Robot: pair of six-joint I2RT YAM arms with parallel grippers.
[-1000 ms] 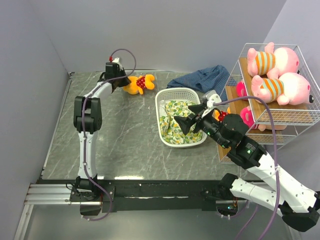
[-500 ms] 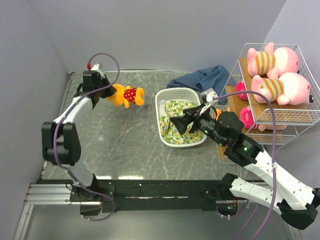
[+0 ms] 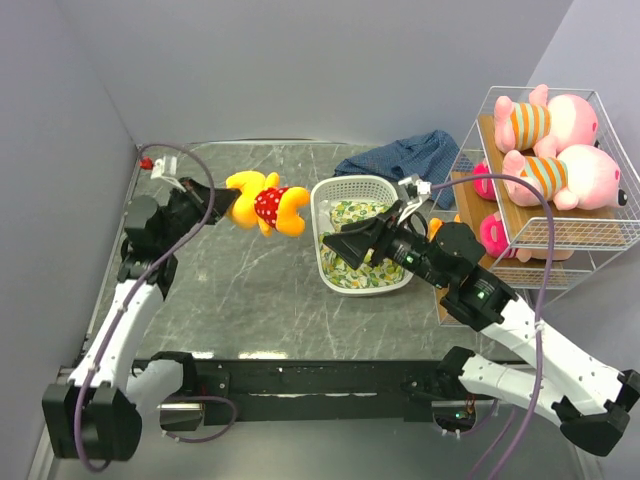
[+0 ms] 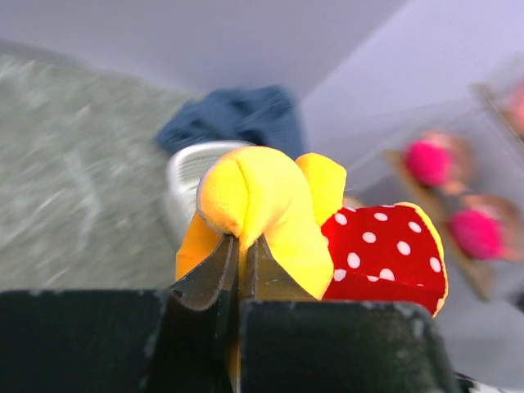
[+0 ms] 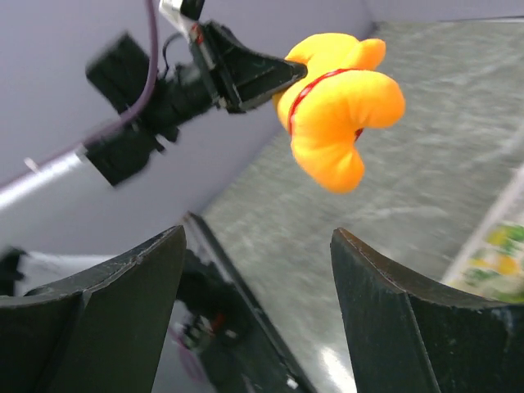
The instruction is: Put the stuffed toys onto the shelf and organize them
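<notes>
My left gripper (image 3: 226, 196) is shut on a yellow-orange bear (image 3: 266, 203) in a red dotted shirt and holds it in the air left of the basket; the bear fills the left wrist view (image 4: 278, 213) and shows in the right wrist view (image 5: 340, 102). My right gripper (image 3: 335, 243) is open and empty over the basket, pointing left toward the bear. The shelf (image 3: 560, 230) stands at the right. Two pink pigs in striped shirts (image 3: 550, 120) (image 3: 560, 175) lie on its top tier. Pink-clad dolls (image 3: 495, 232) sit on the tier below.
A white slotted basket (image 3: 325, 190) holding a lemon-print cloth (image 3: 350, 225) sits mid-table. Blue fabric (image 3: 400, 155) lies behind it, next to the shelf. Grey walls close in the left and back sides.
My left arm has lifted the bear off the back of the table and swung it forward. My right gripper has reached further left over the basket.
</notes>
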